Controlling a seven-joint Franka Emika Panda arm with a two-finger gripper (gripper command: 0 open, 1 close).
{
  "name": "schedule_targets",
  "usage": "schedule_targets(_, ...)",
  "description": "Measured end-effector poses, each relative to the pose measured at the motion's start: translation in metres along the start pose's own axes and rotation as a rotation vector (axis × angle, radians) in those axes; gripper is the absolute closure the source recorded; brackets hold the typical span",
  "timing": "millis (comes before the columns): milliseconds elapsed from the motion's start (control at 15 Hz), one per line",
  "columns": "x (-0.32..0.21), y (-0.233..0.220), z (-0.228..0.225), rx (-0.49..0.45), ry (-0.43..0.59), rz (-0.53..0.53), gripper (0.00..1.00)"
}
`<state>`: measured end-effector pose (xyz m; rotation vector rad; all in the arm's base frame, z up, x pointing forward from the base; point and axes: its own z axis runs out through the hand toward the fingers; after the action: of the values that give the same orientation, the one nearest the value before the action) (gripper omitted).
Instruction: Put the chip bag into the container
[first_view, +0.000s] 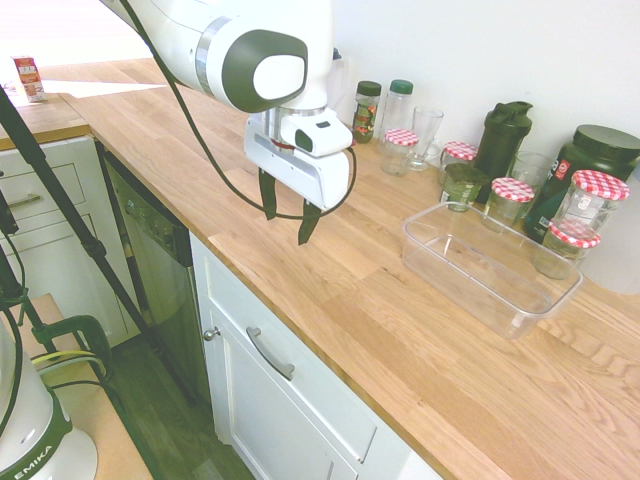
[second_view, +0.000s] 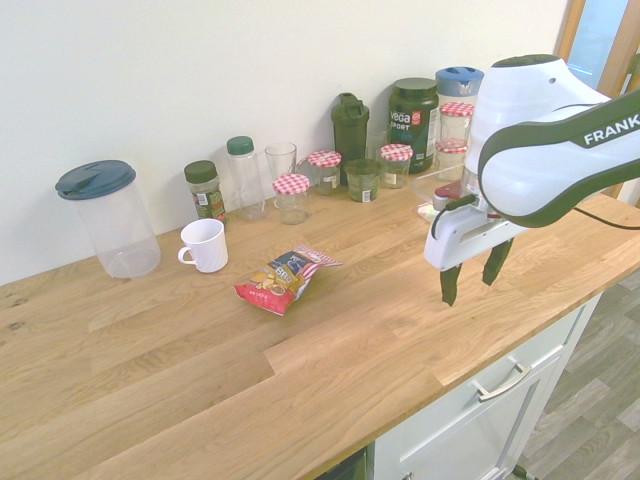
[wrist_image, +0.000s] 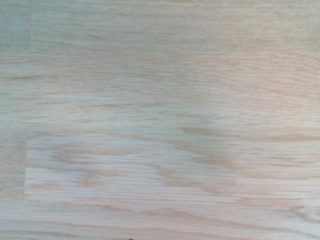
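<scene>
The chip bag (second_view: 283, 280), red and orange with a striped end, lies flat on the wooden countertop, in front of the white mug. In the first exterior view the arm hides it. The container (first_view: 490, 265), a clear shallow rectangular tub, stands empty on the counter in front of the jars. My gripper (second_view: 470, 285) hangs above bare counter between bag and container, well apart from both. Its dark fingers (first_view: 268, 208) point down and stand open with nothing between them. The wrist view holds only wood grain.
Along the wall stand jars with red-checked lids (second_view: 292, 184), a drinking glass (second_view: 281, 160), spice bottles (second_view: 205, 188), a dark green shaker (second_view: 350, 125) and a dark tub (second_view: 413, 115). A white mug (second_view: 206, 244) and a blue-lidded clear pitcher (second_view: 105, 215) stand left. The counter's front edge (first_view: 300, 330) runs close by.
</scene>
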<state>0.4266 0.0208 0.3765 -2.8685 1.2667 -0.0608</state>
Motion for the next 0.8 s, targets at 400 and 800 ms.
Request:
schedule_targets(400, -0.017, -0.02, -0.005, -0.001, 0.051, -0.045, 0.0)
schedule_targets(800, -0.102, -0.087, -0.028, -0.072, 0.253, -0.238, 0.0)
